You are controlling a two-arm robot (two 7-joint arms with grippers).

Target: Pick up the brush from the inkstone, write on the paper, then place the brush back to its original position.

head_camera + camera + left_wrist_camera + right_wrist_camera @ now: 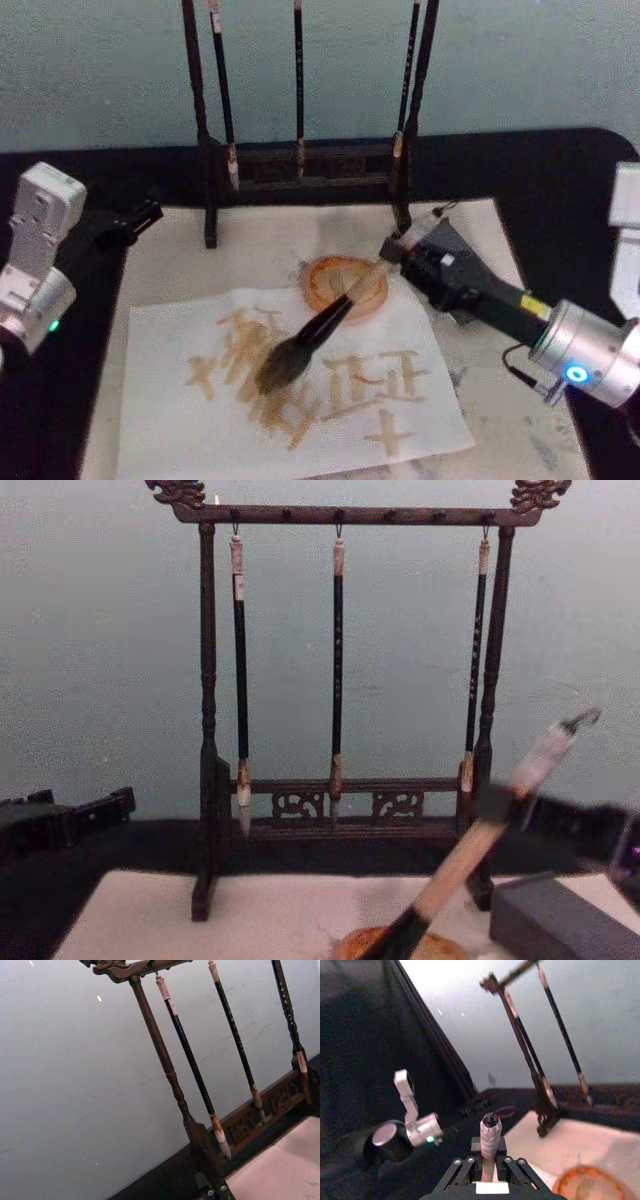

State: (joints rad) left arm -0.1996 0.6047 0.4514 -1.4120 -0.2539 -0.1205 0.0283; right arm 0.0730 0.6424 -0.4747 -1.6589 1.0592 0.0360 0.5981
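Here the right gripper, reaching in from the desk's right edge, had its jaws clamped on the upper handle of the brush. The brush slanted from them toward the near left, passing over the inkstone, with its bristles on the paper. The inkstone lay just beside the jaws, along that axis. The left gripper sat parked near the left edge. The brown strokes resembled characters, but I could not read them.

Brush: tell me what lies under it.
The brush, held by the right gripper, has its tuft over the paper, among tan strokes, and its handle across the inkstone. Strokes beneath the tuft are covered. The left gripper sits parked beside the paper.
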